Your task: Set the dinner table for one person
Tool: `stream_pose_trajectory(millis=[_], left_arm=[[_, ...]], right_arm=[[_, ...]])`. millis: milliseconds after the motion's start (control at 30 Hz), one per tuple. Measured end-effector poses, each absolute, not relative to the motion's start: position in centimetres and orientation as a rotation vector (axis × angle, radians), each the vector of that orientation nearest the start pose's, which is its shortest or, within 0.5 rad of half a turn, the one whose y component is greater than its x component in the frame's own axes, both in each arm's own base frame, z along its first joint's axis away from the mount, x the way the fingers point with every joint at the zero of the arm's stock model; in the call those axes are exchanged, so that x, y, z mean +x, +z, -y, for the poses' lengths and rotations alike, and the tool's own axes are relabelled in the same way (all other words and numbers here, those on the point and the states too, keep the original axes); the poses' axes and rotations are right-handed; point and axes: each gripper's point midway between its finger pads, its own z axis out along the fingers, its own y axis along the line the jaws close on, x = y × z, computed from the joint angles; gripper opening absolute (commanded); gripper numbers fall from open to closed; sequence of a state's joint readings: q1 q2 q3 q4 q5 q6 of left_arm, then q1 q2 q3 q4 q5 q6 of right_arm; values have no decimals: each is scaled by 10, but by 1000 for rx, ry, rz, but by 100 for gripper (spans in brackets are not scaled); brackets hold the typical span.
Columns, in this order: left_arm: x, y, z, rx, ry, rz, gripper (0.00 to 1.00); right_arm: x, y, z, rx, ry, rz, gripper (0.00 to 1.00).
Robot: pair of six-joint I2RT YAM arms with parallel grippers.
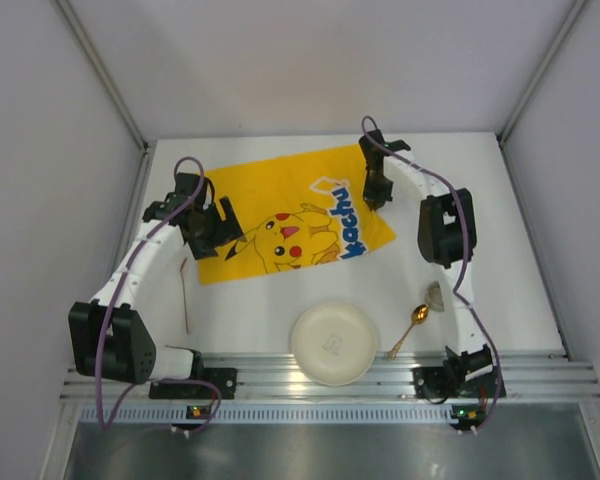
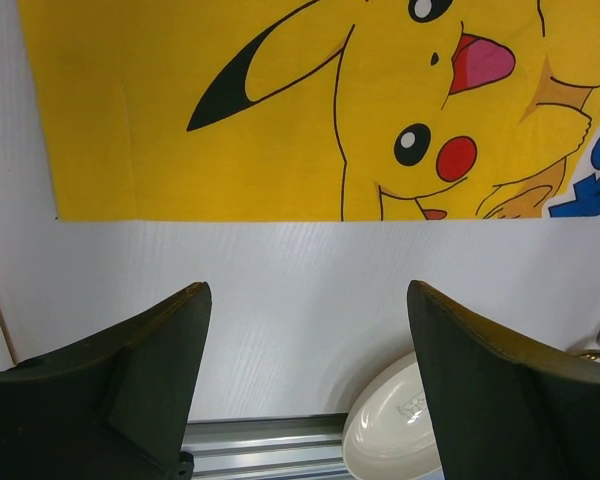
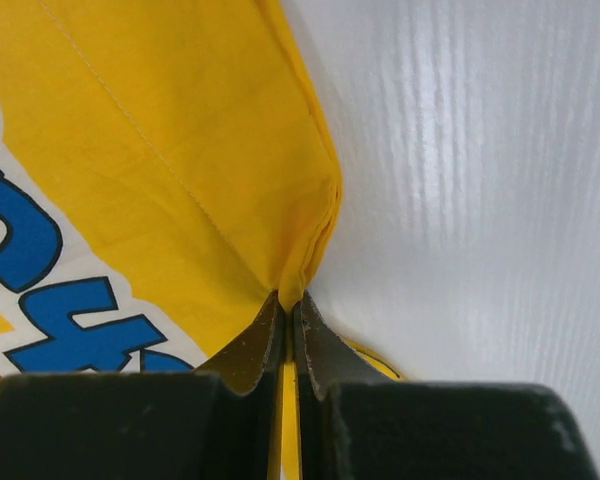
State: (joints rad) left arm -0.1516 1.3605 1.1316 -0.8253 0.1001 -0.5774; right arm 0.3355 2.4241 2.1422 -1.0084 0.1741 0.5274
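The tabletop (image 1: 500,260) is the large white surface that fills the middle of the top view, from the metal rail at the bottom up to the back wall. On it, in the upper middle of the frame, lies the yellow cloth (image 1: 280,215) with the cartoon print, spread flat but turned at an angle to the tabletop edges.

The right hand (image 1: 377,195) stands at the upper right end of this cloth. In the right wrist view this hand (image 3: 288,300) is clenched on a fold of the cloth edge (image 3: 310,220), and the fabric rises a little into the jaws.

The left hand (image 1: 208,225) is at the left end of the cloth, with its fingers wide apart and nothing between them. The left wrist view shows it (image 2: 305,300) above bare tabletop, just beside the cloth border.

Lower in the frame wait a white plate (image 1: 333,343), a spoon (image 1: 408,330) and a thin stick (image 1: 185,295).

The step seems to be placing the cloth as a mat. To do it well, the right hand should probably pull low and slowly, so the fabric slides flat, and turn it until its edges are parallel to the tabletop.
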Motion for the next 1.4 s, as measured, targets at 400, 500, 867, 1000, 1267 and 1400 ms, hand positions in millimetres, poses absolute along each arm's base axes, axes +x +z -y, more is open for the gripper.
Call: stream_pose_trajectory(millis=[400,500,867,1000,1267,1400], left_arm=[[301,137,86,-517,-368,-2633,84],[302,129,86,-510,-355,-2658,84],[314,128,57,-534,-204,-2632,85],[302,120,38,-602,-151,-2636,85],[286,115,29,-639,-112,-2641,86],[279,112,23,-664,-91,-2637,88]], right_arm=[[396,23,-61,545,-221,-2902,0],[370,21,-57,550,-249,-2931,0],[351,21,-70,448,-237,-2966,0],[368,22,-77,416,-201,-2959,0],[382,23,-86,366,-152,-2949,1],[382,23,-90,346,-122,-2958,57]])
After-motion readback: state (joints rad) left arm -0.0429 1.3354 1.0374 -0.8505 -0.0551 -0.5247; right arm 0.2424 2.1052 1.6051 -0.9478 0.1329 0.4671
